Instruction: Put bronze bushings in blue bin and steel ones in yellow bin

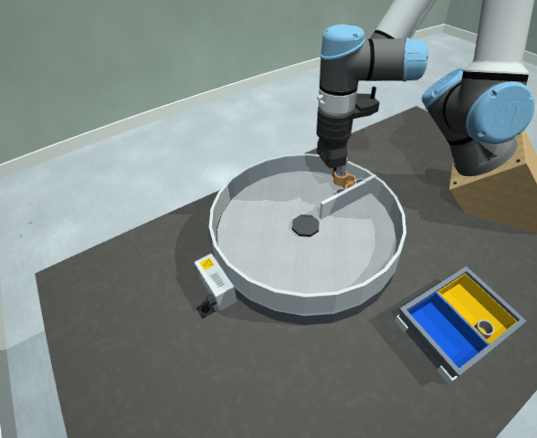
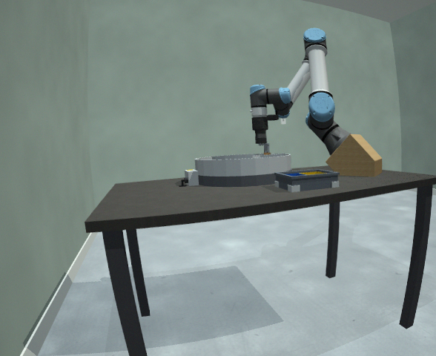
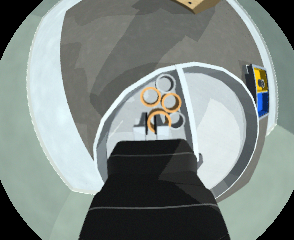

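Clenched on a bronze bushing (image 1: 340,177), the jaws of the gripper (image 1: 340,170) held it at the far side of the turntable (image 1: 306,297), just behind the white divider bar (image 1: 349,193), where the sleeves had bunched together. Holding it by the wall from straight above seemed the sensible grip, since another bronze bushing (image 3: 150,96) and grey steel ones (image 3: 165,83) crowded close beside it in the wrist view. Its destination, the blue bin (image 1: 441,332), sat well apart across the table, next to the yellow bin (image 1: 471,294) with one steel bushing (image 1: 485,327) inside, so the turntable's raised rim and the divider were the likely obstacles on the way out.
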{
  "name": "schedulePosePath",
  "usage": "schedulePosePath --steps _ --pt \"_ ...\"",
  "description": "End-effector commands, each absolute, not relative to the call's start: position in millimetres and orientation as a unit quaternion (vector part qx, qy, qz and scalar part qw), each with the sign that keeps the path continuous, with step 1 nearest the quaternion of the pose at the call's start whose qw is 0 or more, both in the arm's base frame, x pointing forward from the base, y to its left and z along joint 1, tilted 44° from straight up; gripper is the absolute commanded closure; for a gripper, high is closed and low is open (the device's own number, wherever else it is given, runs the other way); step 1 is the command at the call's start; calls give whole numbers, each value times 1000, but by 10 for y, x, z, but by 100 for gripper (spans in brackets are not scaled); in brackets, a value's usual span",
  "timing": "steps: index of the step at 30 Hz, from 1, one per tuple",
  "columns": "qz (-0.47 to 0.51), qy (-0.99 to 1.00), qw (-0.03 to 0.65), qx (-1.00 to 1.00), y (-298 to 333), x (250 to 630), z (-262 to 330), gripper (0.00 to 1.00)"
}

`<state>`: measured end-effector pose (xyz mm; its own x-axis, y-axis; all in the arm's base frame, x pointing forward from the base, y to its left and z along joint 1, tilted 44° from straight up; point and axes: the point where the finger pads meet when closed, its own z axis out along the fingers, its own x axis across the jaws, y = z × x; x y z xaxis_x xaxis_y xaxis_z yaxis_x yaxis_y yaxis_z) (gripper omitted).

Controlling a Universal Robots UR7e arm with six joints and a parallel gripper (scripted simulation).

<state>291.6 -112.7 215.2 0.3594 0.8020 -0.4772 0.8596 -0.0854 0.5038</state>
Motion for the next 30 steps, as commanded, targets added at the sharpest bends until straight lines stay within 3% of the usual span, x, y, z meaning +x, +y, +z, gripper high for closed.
schedulePosePath --steps 1,30 --pt "-38 565 372 736 -1081 2890 2211 100" --pt "-39 565 372 736 -708 2660 2664 100"
